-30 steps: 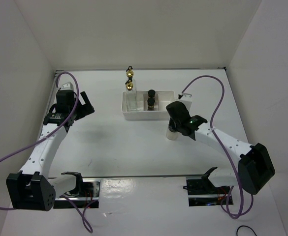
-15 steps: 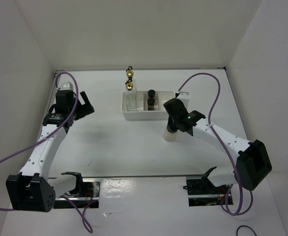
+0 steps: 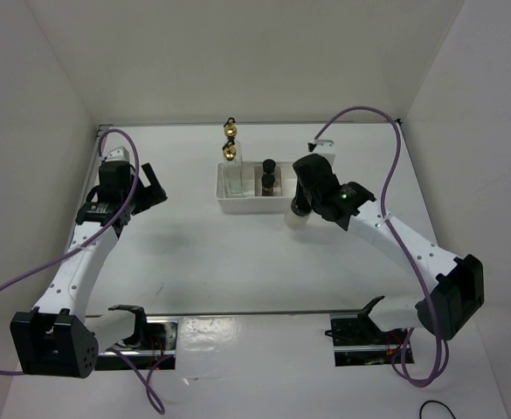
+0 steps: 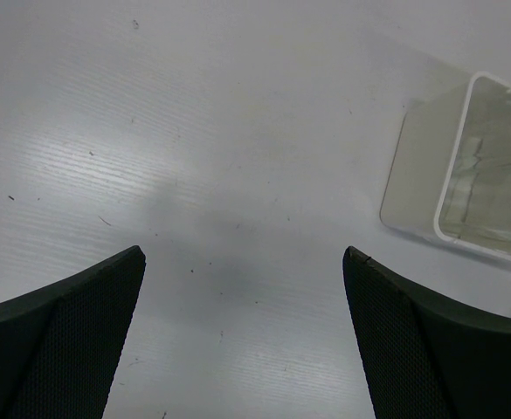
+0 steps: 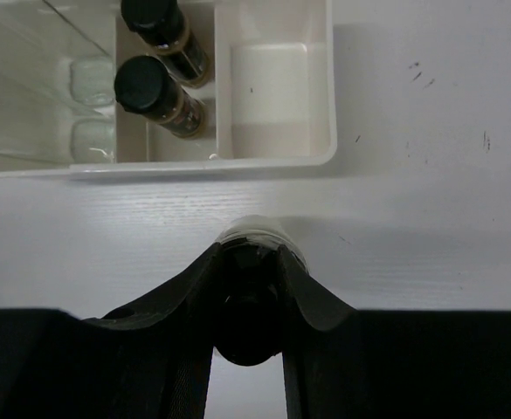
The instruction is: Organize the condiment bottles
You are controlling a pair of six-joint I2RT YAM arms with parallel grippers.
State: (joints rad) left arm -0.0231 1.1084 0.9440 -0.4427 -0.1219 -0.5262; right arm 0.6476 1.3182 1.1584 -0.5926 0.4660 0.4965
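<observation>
1. My right pincer is clamped on the squat pale jar with the black cap. The fingers pinch it near the cap end.
2. The jar's long axis runs along my fingers, with the cap towards my wrist and the pale base pointing away and down at the white surface. I cannot tell whether the base touches that surface.
3. The jar sits just beside the near wall of the white rectangular divided tray, outside it, by its right end.
4. The coming move turns on one relation: the bare right-hand compartment lies straight ahead of the jar, just past that near wall. Its long axis runs away from me, in line with my reach.
5. I judge that the jar must go up over the wall and forward, then come down base first.
6. The two small dark jars with black caps stand in the middle compartment, just left of my target. The two tall clear glass bottles with gold pourer tops fill the left one.
7. My left pincer hangs with its fingers wide apart and holds nothing. It is well apart from the tray, so the right arm is much the nearer.
</observation>
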